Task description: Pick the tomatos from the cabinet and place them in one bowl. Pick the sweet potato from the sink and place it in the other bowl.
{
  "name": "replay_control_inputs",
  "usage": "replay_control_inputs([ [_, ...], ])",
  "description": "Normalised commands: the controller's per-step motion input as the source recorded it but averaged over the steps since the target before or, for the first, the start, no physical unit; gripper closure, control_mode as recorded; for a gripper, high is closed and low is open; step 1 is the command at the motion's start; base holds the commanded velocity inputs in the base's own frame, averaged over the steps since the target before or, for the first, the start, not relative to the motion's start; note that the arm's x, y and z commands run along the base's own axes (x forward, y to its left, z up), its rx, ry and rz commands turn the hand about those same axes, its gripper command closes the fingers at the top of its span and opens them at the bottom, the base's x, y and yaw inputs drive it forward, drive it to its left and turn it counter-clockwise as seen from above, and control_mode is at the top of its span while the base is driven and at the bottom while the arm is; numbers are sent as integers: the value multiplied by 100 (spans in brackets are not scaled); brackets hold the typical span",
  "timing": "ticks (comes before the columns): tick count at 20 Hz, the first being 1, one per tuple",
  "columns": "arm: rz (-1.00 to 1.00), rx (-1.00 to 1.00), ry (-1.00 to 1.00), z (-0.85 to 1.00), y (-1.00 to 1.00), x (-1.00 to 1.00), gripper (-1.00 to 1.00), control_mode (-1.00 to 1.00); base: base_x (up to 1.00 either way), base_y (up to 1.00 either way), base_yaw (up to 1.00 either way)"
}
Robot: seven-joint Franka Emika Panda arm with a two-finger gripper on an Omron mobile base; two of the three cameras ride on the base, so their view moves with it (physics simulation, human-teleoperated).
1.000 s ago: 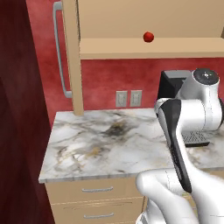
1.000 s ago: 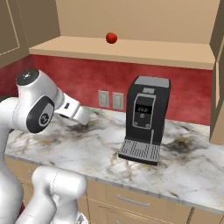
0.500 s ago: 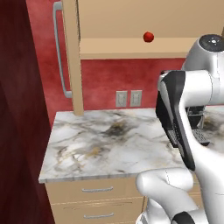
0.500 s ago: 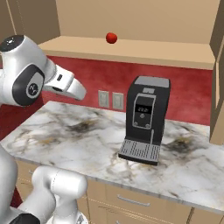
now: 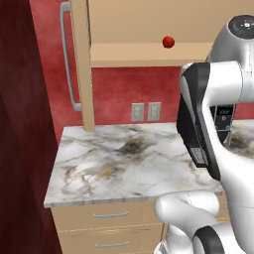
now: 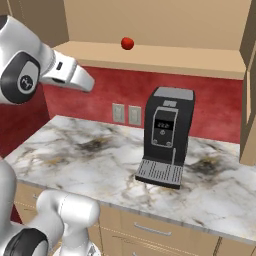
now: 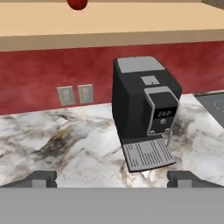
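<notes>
One tomato rests on the open shelf of the cabinet, at about 12 o'clock above the marble counter. In the hand view the same tomato is cut off by the upper frame edge at about 11 o'clock, so only its lower half is visible. In the left base view the tomato lies at about 1 o'clock, just left of the white arm, which hides the right part of the shelf and most of the coffee machine. The cabinet door with its long silver handle stands open at 11 o'clock. The gripper is spread wide and grasps nothing; its fingertips appear only as dark stubs at 6 o'clock, well short of the shelf. The coffee machine stands on the counter below and to the right of the tomato, right of two wall outlets. Drawer fronts below are partly cut off.
</notes>
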Motion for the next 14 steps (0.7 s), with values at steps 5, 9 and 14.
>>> replay_control_inputs([
  [5,-1,-1,-11,33,5,58,-100,-100,0,0,0],
  [9,-1,-2,-8,11,0,68,-100,-100,0,0,0],
  [14,0,-3,-5,17,-2,68,-100,-100,0,0,0],
])
